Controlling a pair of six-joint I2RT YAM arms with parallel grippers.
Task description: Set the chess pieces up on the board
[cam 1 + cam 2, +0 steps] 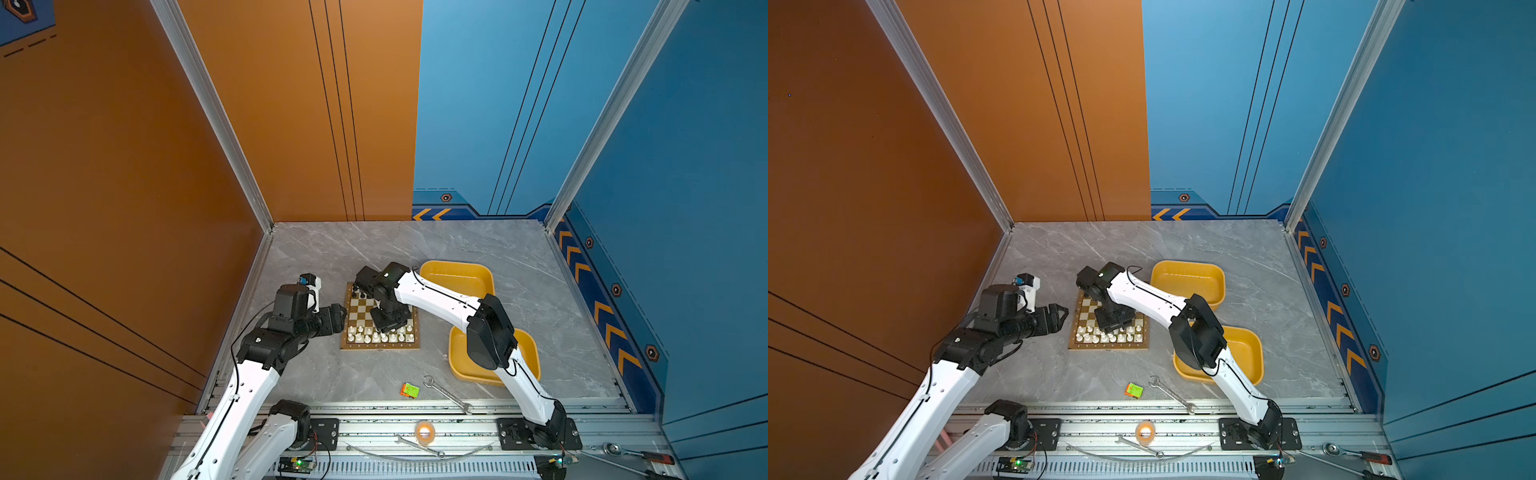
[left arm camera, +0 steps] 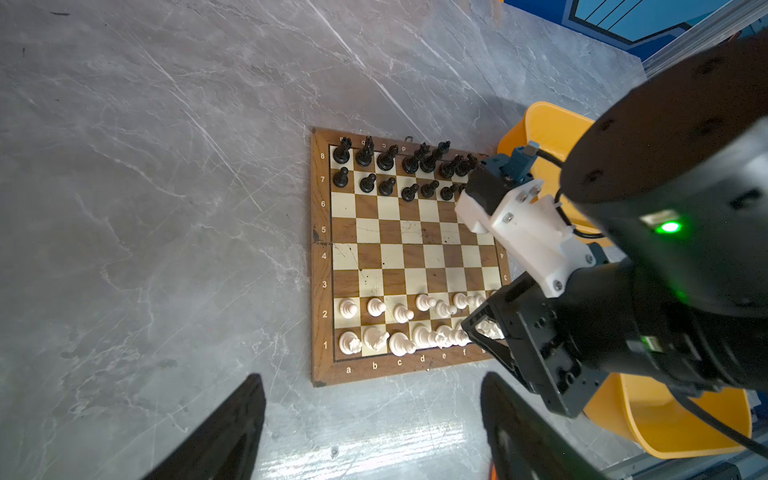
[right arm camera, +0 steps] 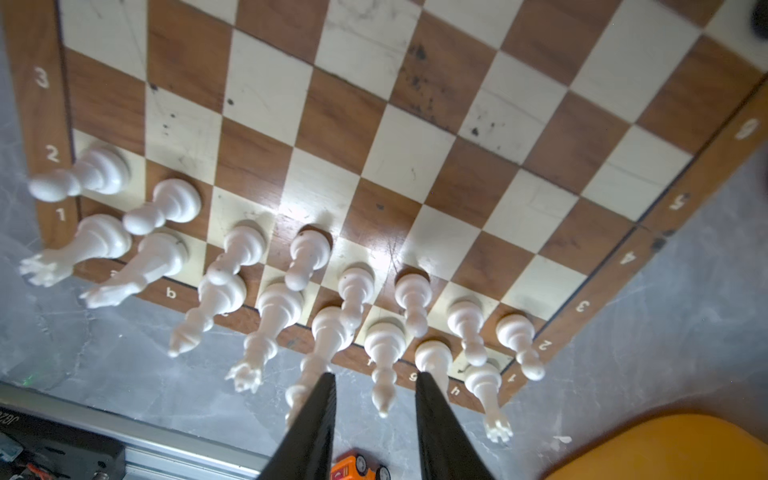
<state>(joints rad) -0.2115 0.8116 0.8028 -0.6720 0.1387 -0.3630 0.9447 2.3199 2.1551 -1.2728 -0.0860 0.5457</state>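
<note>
Over the board (image 3: 415, 124), white ranks: right pincer (image 3: 374, 376) parted, gripping nothing; left pincer (image 2: 372, 376) wide, empty. Chess pieces (image 3: 384, 340) likely light, slick, tippy; pinch mid-stem.

We see a booth, not a room: no windows, no furniture.
- Left wall (image 1: 104, 166) and the left half of the back wall (image 1: 270, 104) are orange panels with thin black pinstripes (image 1: 336, 104).
- The right half of the back wall (image 1: 478, 104) and the right wall (image 1: 685, 166) are blue, with the same pinstripes.
- Aluminium corner posts (image 1: 218, 120) (image 1: 606, 120) mark both back corners.
- A navy skirting with orange chevrons (image 1: 602, 316) and hexagon marks (image 1: 446, 197) runs along the base of the blue walls.
- The work surface is a grey marble-look tabletop (image 1: 374, 249) with white veining.
- An aluminium extrusion rail (image 1: 374, 430) lines the near edge.
- Light is even and shadows are soft; we get one glare patch (image 2: 365, 453) on the tabletop in the left wrist view.
</note>
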